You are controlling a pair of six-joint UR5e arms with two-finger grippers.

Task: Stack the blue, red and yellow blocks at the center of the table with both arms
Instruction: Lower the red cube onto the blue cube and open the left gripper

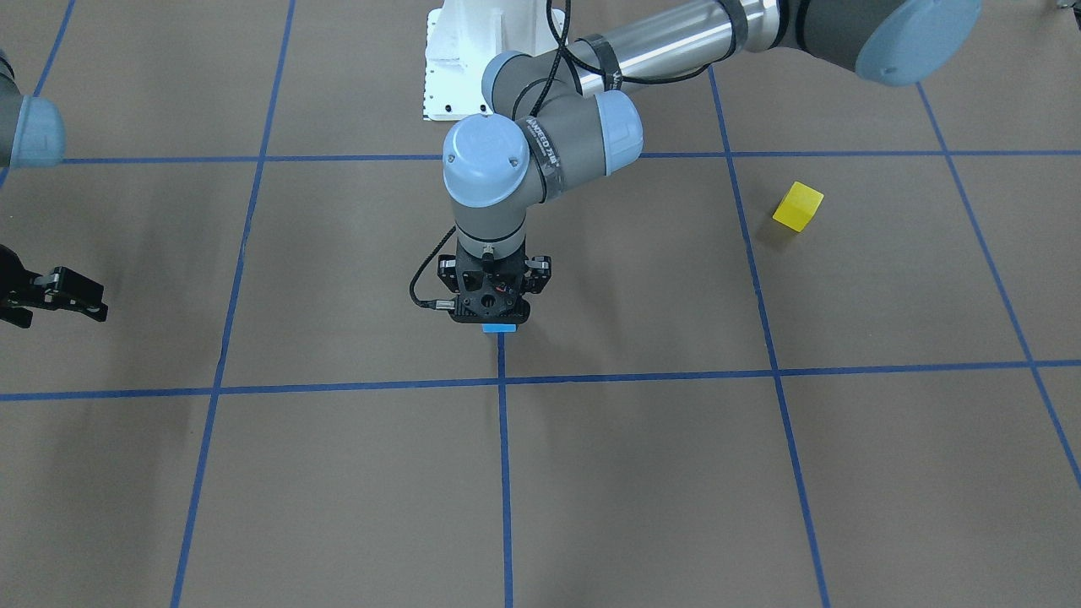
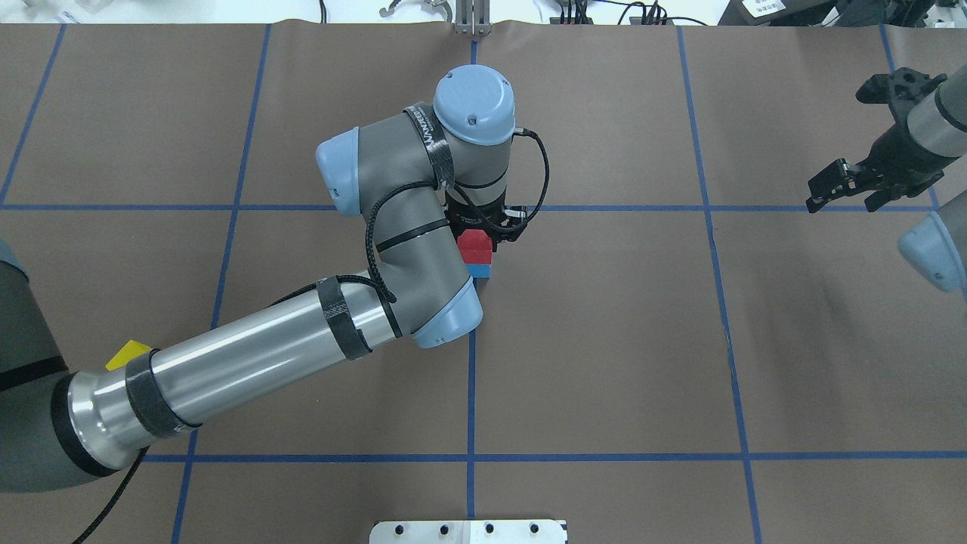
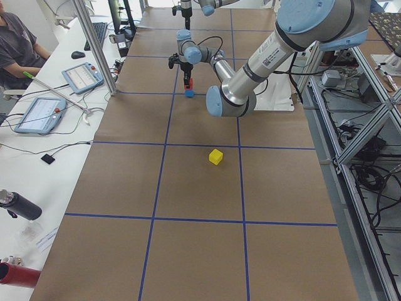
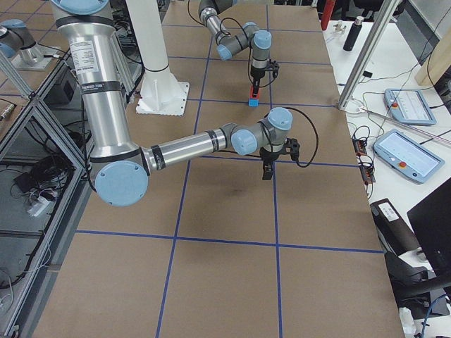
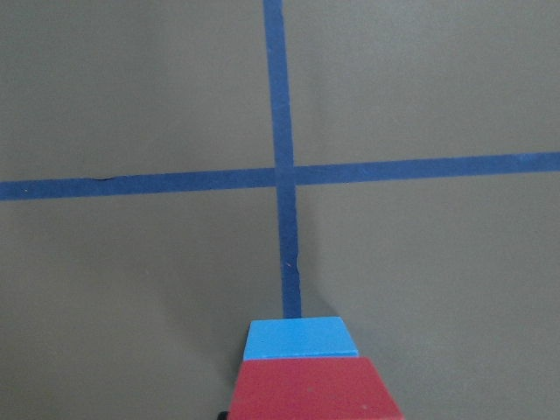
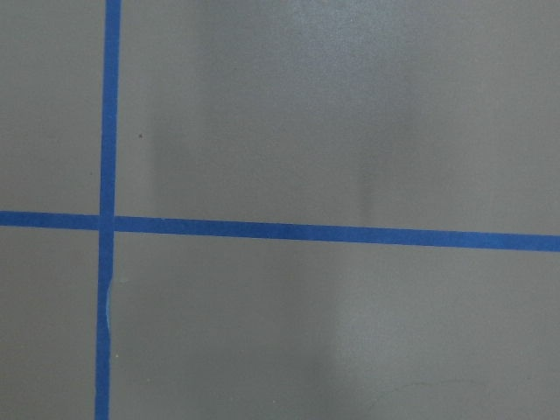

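Block count is easy: three, one each of blue, red and yellow, plus two arms. The blue block [image 1: 498,328] sits mid-frame in the front-facing view, on the tape line just above a crossing on the table [image 1: 338,490]. The red block [image 2: 476,245] is right on top of it. Whether it's fully seated or a hair above can't be told. The left gripper [image 1: 491,304] points straight down and looks clamped on the red one. The yellow block [image 1: 797,206] is alone in the upper right of that view, well apart from the stack.

Handling guess: small rigid matte cubes, probably light and not slippery (no squish, nothing fragile). Pinching two opposite flat side faces, square-on, should do it, and a skewed grip could twist the cube and nudge the stack.

The right gripper [image 2: 840,198], upper right of the overhead view, has its fingers spread and carries nothing.
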